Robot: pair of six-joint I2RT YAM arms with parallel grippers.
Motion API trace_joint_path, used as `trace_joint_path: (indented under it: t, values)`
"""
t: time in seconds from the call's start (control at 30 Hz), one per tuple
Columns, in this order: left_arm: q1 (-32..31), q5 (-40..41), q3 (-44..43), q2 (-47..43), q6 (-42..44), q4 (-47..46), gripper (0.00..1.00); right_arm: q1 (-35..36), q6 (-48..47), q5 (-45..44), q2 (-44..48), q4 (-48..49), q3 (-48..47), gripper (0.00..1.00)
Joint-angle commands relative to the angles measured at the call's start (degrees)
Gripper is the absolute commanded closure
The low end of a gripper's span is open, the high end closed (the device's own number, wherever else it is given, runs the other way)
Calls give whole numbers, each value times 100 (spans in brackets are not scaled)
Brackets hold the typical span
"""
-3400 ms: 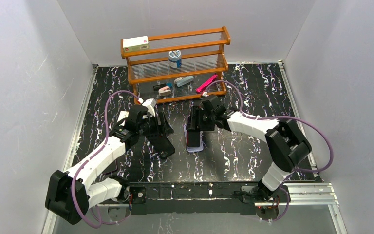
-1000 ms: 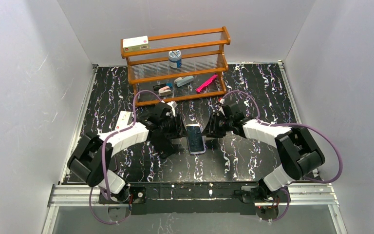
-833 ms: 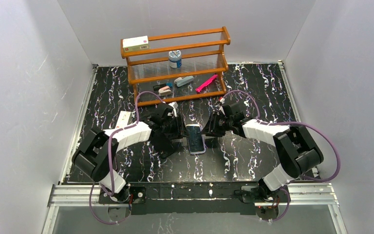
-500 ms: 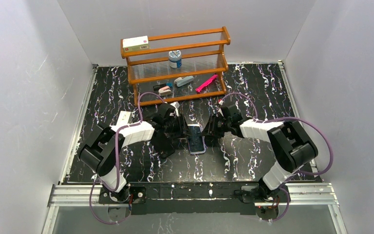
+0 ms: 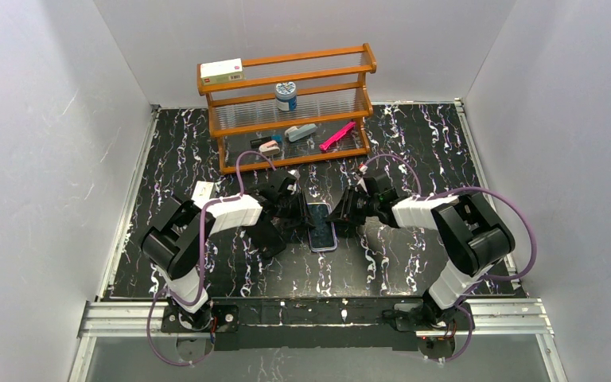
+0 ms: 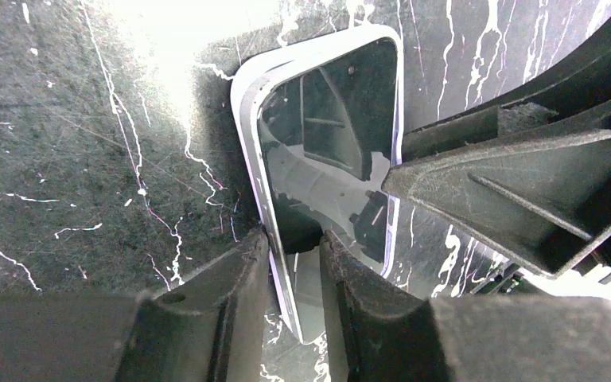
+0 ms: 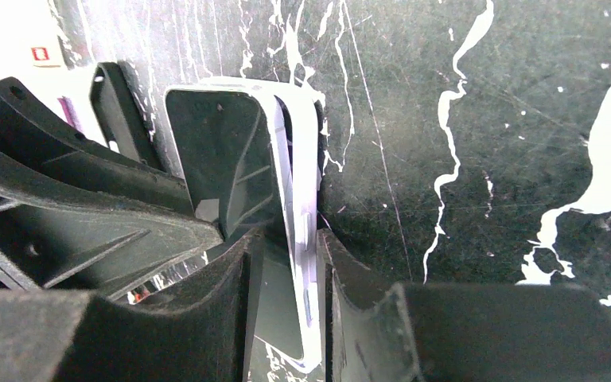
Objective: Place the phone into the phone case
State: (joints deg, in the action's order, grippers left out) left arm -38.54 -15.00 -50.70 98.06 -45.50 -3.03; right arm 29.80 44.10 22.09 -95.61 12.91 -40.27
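The phone [image 5: 321, 226] lies screen up on the black, white-veined table [image 5: 414, 143], midway between the two arms and in front of the wooden rack [image 5: 302, 57]. It is slim, with a glossy dark screen and a pale silver-lavender rim that curves round the corners. The pale lavender shell under and around the phone looks like the phone case. A flat matte black shape lies under the left forearm, near the phone; I cannot tell whether they touch.

No writing shows on the phone. The white box [image 5: 221, 71] on the rack's top shelf carries a red mark and small print, too small to read.

Only the top view takes in the rack, the box and both arms. Only the wrist views show the rim up close and the screen mirroring the fingers. The left gripper [image 6: 293, 239] is drawn narrow, one finger outside the phone's long edge and one over the screen. The right gripper [image 7: 288, 235] straddles the opposite edge the same way. Whether either truly clamps the rim I cannot tell. Each wrist view also catches the other arm's finger across the phone
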Motion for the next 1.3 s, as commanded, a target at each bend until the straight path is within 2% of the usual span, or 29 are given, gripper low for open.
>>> trace_joint_path:
  t: [0.0, 0.13, 0.3, 0.5, 0.8, 1.07, 1.17, 1.27]
  values:
    - [-279, -25, -212, 81, -110, 222, 84, 29, 419, 417, 25, 1061, 314, 62]
    - [-299, -153, -241, 77, -238, 178, 84, 9, 821, 726, 39, 1936, 638, 63]
    - [-315, -456, -158, 55, -439, -23, 75, -26, 1049, 1007, 64, 2668, 885, 62]
    - [-324, -687, -98, -13, -475, -372, 72, -53, 1119, 1082, 11, 2878, 977, 62]
    - [-373, -760, 70, -206, -565, -600, 61, -74, 1259, 1123, -109, 3143, 1068, 64]
    - [-373, -552, 301, -370, -534, -585, 73, -97, 1201, 1143, 45, 3081, 1144, 67]
    - [-373, -720, 413, -375, -612, -928, 74, -98, 1105, 1053, -3, 2927, 1110, 68]
    - [-369, -1111, 536, -294, -871, -1596, 75, -102, 1241, 1245, -172, 3202, 1129, 69]
